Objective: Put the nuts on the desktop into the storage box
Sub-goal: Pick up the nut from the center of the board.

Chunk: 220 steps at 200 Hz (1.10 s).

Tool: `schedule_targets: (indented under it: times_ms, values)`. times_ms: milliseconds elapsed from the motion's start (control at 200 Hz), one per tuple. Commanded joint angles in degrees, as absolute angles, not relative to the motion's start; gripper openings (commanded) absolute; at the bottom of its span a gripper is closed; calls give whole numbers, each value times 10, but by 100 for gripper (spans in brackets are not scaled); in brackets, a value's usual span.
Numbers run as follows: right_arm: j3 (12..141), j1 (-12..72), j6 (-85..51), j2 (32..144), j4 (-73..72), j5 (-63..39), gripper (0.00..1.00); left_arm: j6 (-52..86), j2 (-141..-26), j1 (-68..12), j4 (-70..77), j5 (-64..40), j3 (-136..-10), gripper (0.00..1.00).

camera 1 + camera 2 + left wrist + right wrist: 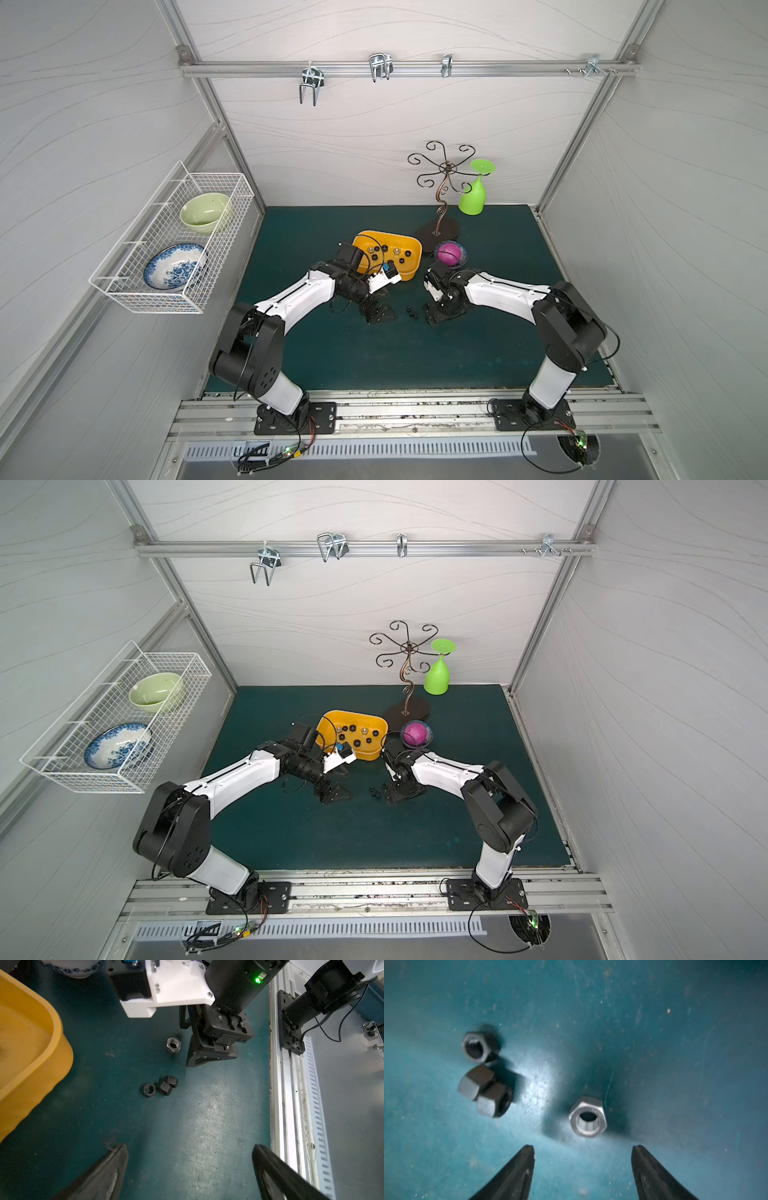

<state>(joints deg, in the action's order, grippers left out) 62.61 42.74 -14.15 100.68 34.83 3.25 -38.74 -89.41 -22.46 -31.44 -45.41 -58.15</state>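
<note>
- The right pincer (583,1148) is open: its two black fingers stand apart and there is nothing between them
- It points down at the worktop (675,1043), close above it; whether the tips touch the surface I cannot tell
- A silver nut (587,1119) lies just ahead of the tips, in line with the gap but not yet inside it; it lies flat with its hole upward
- Three black nuts (475,1082) lie a little farther from this pincer, to the side that faces the other arm; they are close together and two of them touch each other
- The left pincer (190,1147) is also open, very wide, and it holds nothing
- In both top views the black nuts are between the two pincers, and the silver one is nearer to the right pincer
- The storage box (411,272) stands on the worktop beyond both pincers, nearer to the left one and apart from both
- Several nuts (397,250), black and silver, already lie inside the box
- A small bowl (464,254) with a pink ball stands just beside the box, beyond the right pincer
</note>
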Motion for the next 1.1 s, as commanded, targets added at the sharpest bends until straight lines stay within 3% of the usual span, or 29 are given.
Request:
schedule_targets:
  times_ms: [0, 375, 710, 1096]
  values:
    - [639, 428, -145, 1026, 342, 41, 77, -395, -897, -227, -307, -452, -588, 98]
    - [665, 428, -146, 1068, 353, 49, 63, -393, -901, -227, -321, -444, -593, 98]
    - [679, 428, -144, 1082, 359, 46, 31, -394, -904, -227, -328, -443, -596, 98]
    - [696, 436, -144, 1051, 386, 50, 26, -396, -903, -227, -339, -436, -601, 98]
